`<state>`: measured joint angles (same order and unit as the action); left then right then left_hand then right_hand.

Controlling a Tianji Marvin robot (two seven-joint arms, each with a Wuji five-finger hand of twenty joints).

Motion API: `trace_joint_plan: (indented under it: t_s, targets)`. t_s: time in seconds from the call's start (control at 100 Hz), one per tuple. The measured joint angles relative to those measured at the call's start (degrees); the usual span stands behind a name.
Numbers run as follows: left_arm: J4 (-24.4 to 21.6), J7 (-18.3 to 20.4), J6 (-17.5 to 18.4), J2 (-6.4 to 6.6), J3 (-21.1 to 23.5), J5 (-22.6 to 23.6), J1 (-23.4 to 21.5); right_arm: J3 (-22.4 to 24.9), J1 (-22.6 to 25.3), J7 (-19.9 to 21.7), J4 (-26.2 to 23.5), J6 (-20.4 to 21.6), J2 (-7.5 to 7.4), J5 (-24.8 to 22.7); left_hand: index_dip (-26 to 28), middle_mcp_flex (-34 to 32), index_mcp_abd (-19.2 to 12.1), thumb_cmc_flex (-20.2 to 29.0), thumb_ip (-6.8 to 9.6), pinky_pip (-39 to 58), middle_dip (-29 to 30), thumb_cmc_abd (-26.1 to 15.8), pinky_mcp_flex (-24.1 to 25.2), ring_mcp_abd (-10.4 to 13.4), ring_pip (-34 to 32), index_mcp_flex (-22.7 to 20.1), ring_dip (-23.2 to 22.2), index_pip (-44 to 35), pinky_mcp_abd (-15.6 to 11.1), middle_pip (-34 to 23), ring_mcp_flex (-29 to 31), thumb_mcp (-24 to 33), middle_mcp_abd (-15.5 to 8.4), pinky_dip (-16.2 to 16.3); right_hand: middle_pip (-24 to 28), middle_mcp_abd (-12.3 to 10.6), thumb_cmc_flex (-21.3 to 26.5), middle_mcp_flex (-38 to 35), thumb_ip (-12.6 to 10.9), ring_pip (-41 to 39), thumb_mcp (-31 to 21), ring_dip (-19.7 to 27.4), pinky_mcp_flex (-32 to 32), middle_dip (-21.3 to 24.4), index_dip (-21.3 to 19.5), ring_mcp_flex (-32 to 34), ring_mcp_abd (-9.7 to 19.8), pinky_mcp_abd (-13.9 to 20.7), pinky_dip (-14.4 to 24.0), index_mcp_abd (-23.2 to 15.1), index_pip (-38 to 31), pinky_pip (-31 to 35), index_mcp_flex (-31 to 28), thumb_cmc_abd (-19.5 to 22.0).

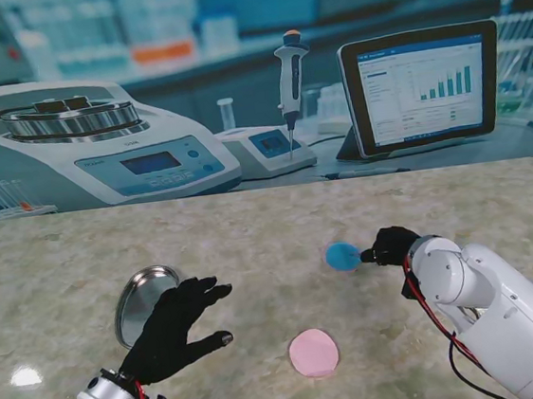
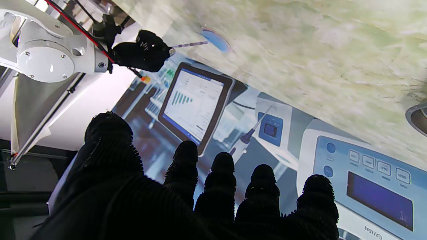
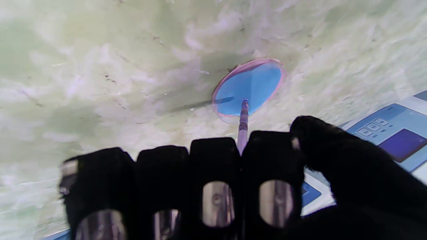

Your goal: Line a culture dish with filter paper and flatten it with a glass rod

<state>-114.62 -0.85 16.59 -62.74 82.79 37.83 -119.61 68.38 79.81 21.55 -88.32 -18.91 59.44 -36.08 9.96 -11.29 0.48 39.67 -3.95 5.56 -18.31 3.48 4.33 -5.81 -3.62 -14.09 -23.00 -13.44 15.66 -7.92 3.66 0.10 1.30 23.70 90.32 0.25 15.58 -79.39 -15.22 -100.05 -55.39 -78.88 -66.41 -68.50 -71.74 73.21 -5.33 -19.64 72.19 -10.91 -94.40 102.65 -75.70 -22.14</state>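
**A:** Where is the culture dish sitting, and what is happening to it?

**B:** The culture dish (image 3: 248, 89) is lying on the marbled counter (image 1: 251, 230), a little right of centre and towards the back. It is clear with a pinkish rim, and a blue filter paper (image 1: 341, 255) is lying inside it, filling the floor of the dish. The tip of a thin glass rod (image 3: 243, 120) is touching the paper near its middle, which looks like the pressing step.

**A:** Who is holding the rod?

**B:** The right hand (image 1: 391, 244), in a black glove, is gripping it. In the right wrist view the rod is poking out between two curled fingers (image 3: 213, 156), with the thumb folded alongside. That fist-like grip is probably keeping the rod steady while it bears down on the paper.

**A:** And the other hand?

**B:** The left hand (image 1: 173, 326) is hovering over the counter on the left, fingers spread and gripping nothing. It is well apart from the dish, likely waiting out of the way.

**A:** Anything else nearby?

**B:** A shallow metal tray (image 1: 144, 301) is lying just beside the left hand, partly hidden by it. A pale pink disc (image 1: 314, 353), perhaps a spare paper, is lying nearer to me, between the two arms. A printed laboratory backdrop (image 1: 236, 88) is standing behind the counter.
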Motion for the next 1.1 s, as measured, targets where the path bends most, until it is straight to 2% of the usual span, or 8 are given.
trace_joint_plan:
  t_s: [0.43,0.75,1.1]
  targets:
    - [-0.71,-0.34,-0.22,0.08,-0.21,1.55,-0.98,-3.03,-1.75,-0.54,0.55,1.74,0.1,1.5,0.0,-0.01,-0.03,0.0,0.0,0.0,0.56,0.0,0.0,0.02,0.01,0.0,0.23,0.0,-0.06,0.07,0.0,0.0,-0.01,0.0,0.02,-0.02,0.0,0.0,-0.02,0.0,0.04,-0.01,-0.01,-0.01,0.0,0.0,0.04,0.08,0.0,0.04,0.0,0.0,0.0,0.0]
    - [-0.74,-0.36,-0.12,0.1,-0.21,1.72,-0.99,-3.85,-2.44,1.46,1.14,-1.06,0.02,-1.43,0.0,-0.01,-0.03,0.0,0.0,0.0,0.56,0.0,0.0,0.03,0.08,0.0,0.76,0.0,-0.06,0.19,0.0,0.0,-0.01,0.0,0.04,-0.08,0.0,0.0,-0.03,0.0,0.61,-0.01,-0.03,-0.01,0.0,0.0,0.1,0.42,0.0,0.05,0.0,0.0,0.0,0.04]
    - [-0.9,-0.35,-0.04,0.11,-0.07,1.8,-1.3,-2.69,-1.6,2.66,0.2,-2.18,-0.34,-3.69,0.0,-0.01,-0.03,0.0,0.0,0.0,0.56,0.0,0.0,0.05,0.1,0.0,0.92,0.0,-0.06,0.7,0.0,0.0,-0.01,-0.03,0.04,-0.1,0.0,0.0,-0.03,0.0,1.1,-0.01,-0.04,-0.01,0.0,0.0,0.11,0.47,0.0,-0.07,-0.03,0.0,0.0,0.05]
